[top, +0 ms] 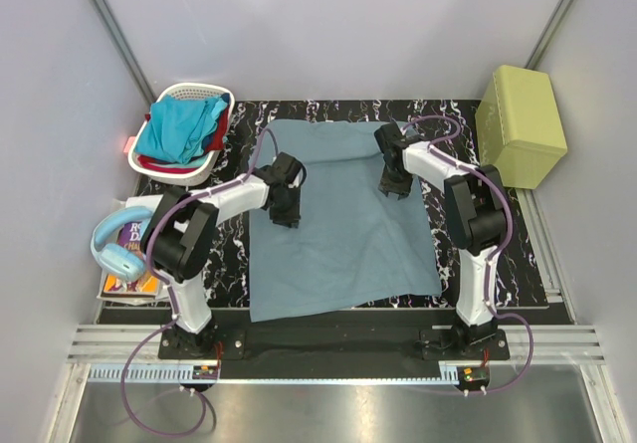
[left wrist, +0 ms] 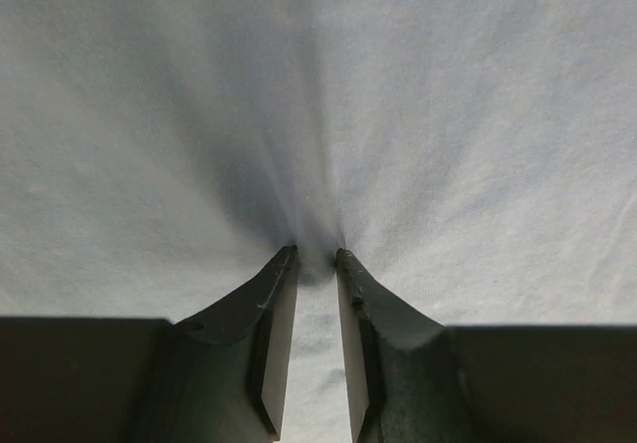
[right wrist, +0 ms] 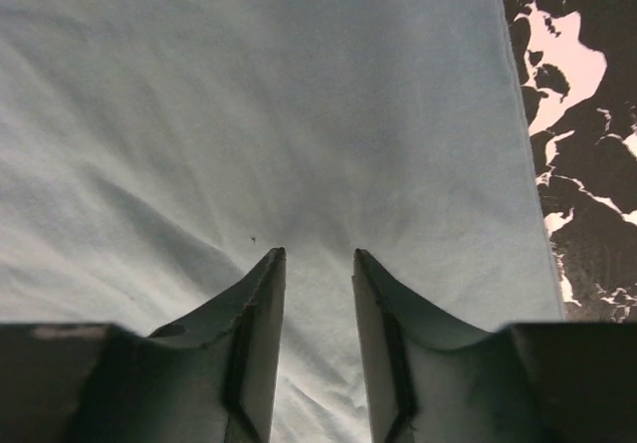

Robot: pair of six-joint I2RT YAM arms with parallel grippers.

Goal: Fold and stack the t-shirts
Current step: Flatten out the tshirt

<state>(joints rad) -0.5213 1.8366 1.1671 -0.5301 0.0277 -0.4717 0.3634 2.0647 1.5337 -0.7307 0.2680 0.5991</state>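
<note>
A muted grey-blue t-shirt (top: pixel 343 249) lies spread flat on the black marbled table (top: pixel 227 259). My left gripper (top: pixel 287 219) points down onto the shirt's left part. In the left wrist view its jaws (left wrist: pixel 317 254) are nearly together, with a pucker of the cloth (left wrist: pixel 448 114) pinched between the tips and creases fanning out from it. My right gripper (top: pixel 393 186) rests on the shirt's upper right part. Its jaws (right wrist: pixel 318 254) stand apart with the cloth (right wrist: pixel 249 95) lying smooth between them. A turquoise t-shirt (top: pixel 179 129) and a red one (top: pixel 217 136) are bundled in the basket.
The white laundry basket (top: pixel 185 92) stands at the back left. A pale green box (top: pixel 520 124) sits at the back right. Blue headphones (top: pixel 111 249) lie on books (top: pixel 129 286) at the left edge. The shirt's right hem meets bare table (right wrist: pixel 582 164) just beside the right gripper.
</note>
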